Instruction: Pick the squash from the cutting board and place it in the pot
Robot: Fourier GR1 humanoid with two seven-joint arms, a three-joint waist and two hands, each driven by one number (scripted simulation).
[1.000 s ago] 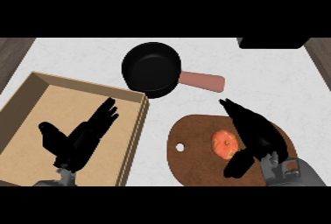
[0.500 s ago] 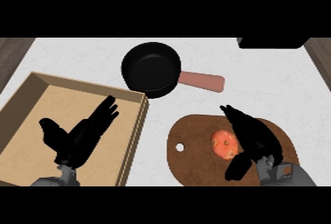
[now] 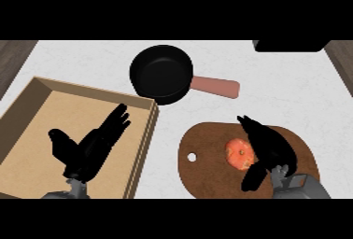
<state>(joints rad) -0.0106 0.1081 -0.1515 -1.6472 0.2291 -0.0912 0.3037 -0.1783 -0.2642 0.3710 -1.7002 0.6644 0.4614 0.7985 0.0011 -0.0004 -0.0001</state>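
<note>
An orange squash [image 3: 238, 153] lies on the round brown cutting board [image 3: 207, 154] at the lower right. My right hand [image 3: 270, 148] hovers just to the right of the squash and partly over it, fingers straight, thumb pointing down at the board's front. The black pot [image 3: 161, 73] with its pinkish handle [image 3: 216, 87] stands farther back, near the middle. My left hand [image 3: 89, 147] rests open over the wooden box, fingers pointing up and right.
A shallow wooden box [image 3: 41, 116] fills the left side of the white counter. A dark object [image 3: 291, 45] sits at the far right back edge. Dark wood strips border the counter at both sides.
My right hand has slid slightly down and closer to the squash. The left hand has shifted slightly to the right; the pot and squash have stayed put.
</note>
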